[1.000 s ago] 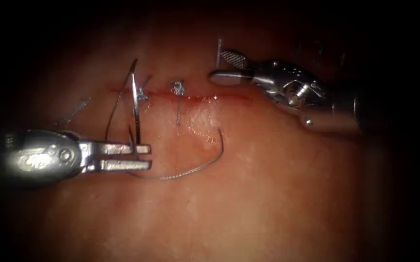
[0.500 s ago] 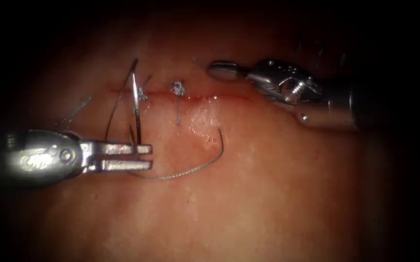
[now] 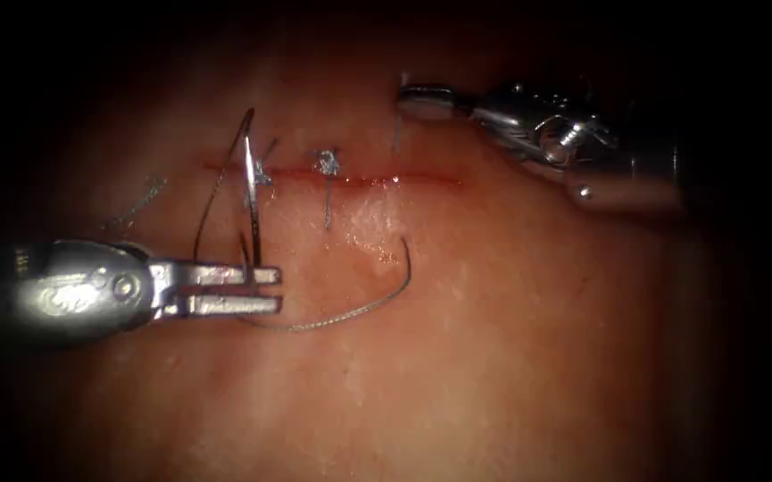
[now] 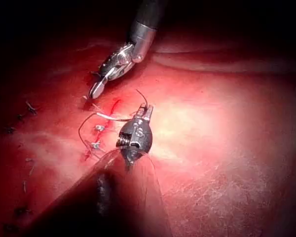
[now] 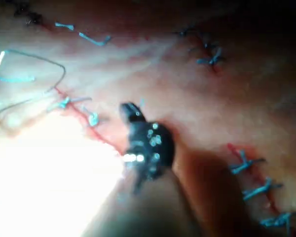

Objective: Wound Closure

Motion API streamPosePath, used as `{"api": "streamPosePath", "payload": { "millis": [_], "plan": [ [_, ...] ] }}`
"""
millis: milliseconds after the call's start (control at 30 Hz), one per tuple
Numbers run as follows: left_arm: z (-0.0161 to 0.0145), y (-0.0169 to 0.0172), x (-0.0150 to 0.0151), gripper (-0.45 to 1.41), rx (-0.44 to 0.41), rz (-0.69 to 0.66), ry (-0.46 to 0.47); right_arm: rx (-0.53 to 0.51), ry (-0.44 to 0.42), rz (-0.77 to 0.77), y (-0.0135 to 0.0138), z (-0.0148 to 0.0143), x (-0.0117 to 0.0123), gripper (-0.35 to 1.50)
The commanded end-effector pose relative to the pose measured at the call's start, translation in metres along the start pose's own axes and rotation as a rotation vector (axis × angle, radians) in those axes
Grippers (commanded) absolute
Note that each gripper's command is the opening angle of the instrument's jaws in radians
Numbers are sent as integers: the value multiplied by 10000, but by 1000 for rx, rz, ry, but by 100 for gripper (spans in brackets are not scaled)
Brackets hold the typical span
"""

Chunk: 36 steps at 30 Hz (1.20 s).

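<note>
My left tool (image 3: 277, 290) lies on the near side of the cut (image 3: 430, 179), jaws shut on the needle (image 3: 250, 196) near its lower end. The needle stands up over the cut's left end, above the tissue (image 3: 510, 357), not in it. Thread (image 3: 341, 314) curls from under the left jaws toward the right. The left wrist view shows the left tool (image 4: 146, 109) with the needle (image 4: 111, 117) sticking out sideways. On the far side, above the cut's right part, my right tool (image 3: 408, 98) is shut; a faint thread strand (image 3: 396, 143) runs from it down to the cut.
Two knotted stitches (image 3: 327, 162) (image 3: 262, 171) sit on the cut's left half, with red fluid (image 3: 368, 181) along the line. Short cut thread ends (image 3: 140, 201) lie on the tissue at the left. In the right wrist view, older stitch rows (image 5: 259, 190) cross other cuts.
The right tool's jaws were open a second ago and have closed. It has since lifted away from the cut, up and to the right. The left tool and needle have not moved.
</note>
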Motion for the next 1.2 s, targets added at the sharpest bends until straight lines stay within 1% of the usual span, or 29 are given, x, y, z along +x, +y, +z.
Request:
{"api": "streamPosePath", "payload": {
  "millis": [33,200,233,267,300,333,367,400,567,667,700,833,867,900,933,967,1000,1033,1100,1167,1200],
  "plan": [
    [7,-4,-2,-45,1,3,1,2,4,-7,2,8,4,-35],
    [7,-4,-2,-45,1,3,1,5,-12,-15,-2,4,1,-35],
    [7,-4,-2,-45,1,3,1,8,-15,-18,-3,3,-3,-18],
    [7,-4,-2,-45,1,3,1,8,-15,-18,-3,3,-3,-18],
    [7,-4,-2,-45,1,3,1,0,-14,-20,-3,2,-4,31],
    [7,-4,-2,-45,1,3,1,-12,-11,-22,-3,2,-6,86],
    [7,-4,-2,-45,1,3,1,-18,-10,-23,-2,2,-6,110],
    [7,-4,-2,-45,1,3,1,-25,-9,-25,0,3,-8,126],
    [7,-4,-3,-45,1,3,1,-34,-5,-39,4,10,-16,135],
    [7,-4,-3,-45,1,3,1,-46,-4,-46,10,22,-23,142],
    [7,-5,-3,-45,1,3,1,-54,0,-45,15,31,-27,143],
    [7,-5,-3,-45,1,3,1,-69,-1,-38,20,41,-32,145],
    [7,-4,-3,-45,0,3,1,-69,0,-28,22,47,-33,142],
    [7,-4,-3,-45,0,3,1,-60,-2,-21,20,45,-32,118],
    [6,-4,-3,-45,0,4,2,-24,-10,-18,18,41,-31,69],
    [6,-4,-3,-45,0,4,2,-24,-10,-18,18,41,-31,69],
    [6,-4,-3,-45,0,4,2,21,-21,-14,16,37,-29,19],
    [6,-4,-3,-45,0,4,2,22,-22,-10,14,33,-25,-35],
    [6,-4,-3,-45,0,4,2,8,-20,-4,12,28,-17,-35],
    [7,-4,-3,-45,0,4,1,3,4,4,11,24,-9,-35],
    [7,-4,-3,-45,0,4,1,3,4,4,11,24,-9,-35]
  ]
}}
